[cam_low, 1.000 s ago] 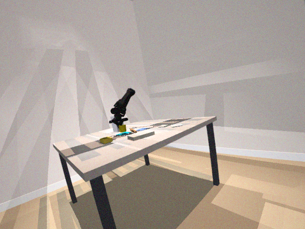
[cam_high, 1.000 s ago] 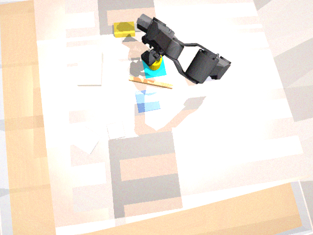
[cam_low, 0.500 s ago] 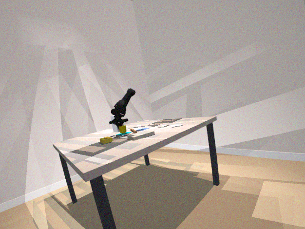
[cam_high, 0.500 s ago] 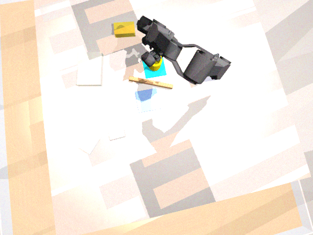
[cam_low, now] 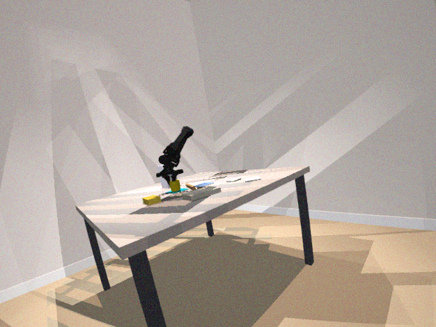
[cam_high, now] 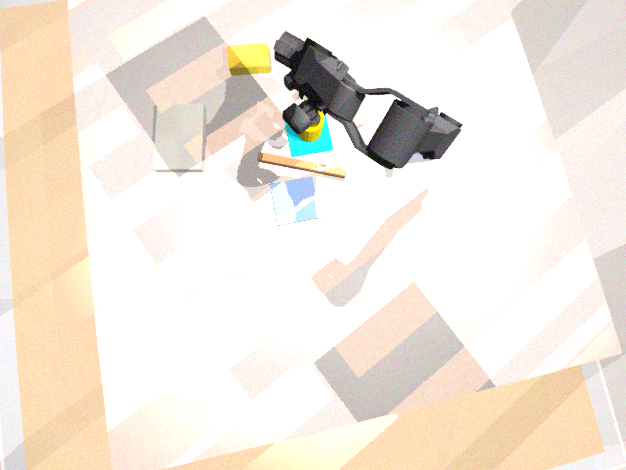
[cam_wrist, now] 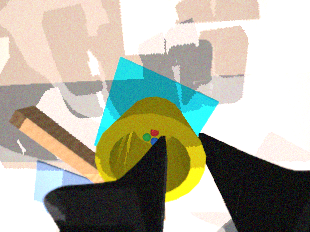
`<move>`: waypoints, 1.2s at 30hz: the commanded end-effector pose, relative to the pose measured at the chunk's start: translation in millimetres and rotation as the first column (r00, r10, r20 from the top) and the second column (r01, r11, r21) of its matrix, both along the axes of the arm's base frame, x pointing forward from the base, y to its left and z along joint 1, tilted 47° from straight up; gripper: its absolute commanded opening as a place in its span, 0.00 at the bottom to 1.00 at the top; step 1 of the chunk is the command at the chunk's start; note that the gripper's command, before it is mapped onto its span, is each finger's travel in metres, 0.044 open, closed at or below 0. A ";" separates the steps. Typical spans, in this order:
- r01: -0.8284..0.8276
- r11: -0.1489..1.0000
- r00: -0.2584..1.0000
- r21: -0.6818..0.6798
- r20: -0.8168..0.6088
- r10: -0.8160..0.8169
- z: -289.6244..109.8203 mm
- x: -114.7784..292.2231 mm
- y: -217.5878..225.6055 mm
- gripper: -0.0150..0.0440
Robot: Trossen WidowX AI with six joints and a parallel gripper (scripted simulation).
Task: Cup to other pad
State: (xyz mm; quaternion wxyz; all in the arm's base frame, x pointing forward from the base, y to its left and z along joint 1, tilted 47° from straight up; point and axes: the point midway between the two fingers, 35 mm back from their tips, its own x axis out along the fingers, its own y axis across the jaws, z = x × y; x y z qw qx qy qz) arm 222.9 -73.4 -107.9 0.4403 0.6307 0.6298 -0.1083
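The yellow cup [cam_high: 311, 133] [cam_low: 175, 186] [cam_wrist: 155, 107] stands upright on the cyan pad [cam_high: 309, 147] [cam_wrist: 130, 90]. In the wrist view a red marble [cam_wrist: 154, 132], a green marble [cam_wrist: 146, 137] and a blue marble [cam_wrist: 154, 141] show inside it; one finger hides part of the inside. My gripper [cam_wrist: 181, 139] is open around the cup's wall, one finger over the inside and the other outside, with a gap beside the wall. The other pad, blue [cam_high: 302, 194] [cam_low: 204, 184] [cam_wrist: 47, 184], bears nothing.
A wooden bar [cam_high: 301, 165] [cam_wrist: 55, 140] lies between the two pads. A yellow block [cam_high: 249, 58] [cam_low: 151, 200] and a flat grey block [cam_high: 179, 137] [cam_low: 201, 193] lie on the table, off to the cup's side.
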 end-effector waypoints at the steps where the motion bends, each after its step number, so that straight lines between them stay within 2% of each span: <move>1: -0.001 1.000 1.000 0.000 0.000 0.001 0.6 -0.2 -0.6 0.50; 36: 0.001 1.000 1.000 0.005 -0.003 -0.001 35.1 -6.6 -36.8 0.50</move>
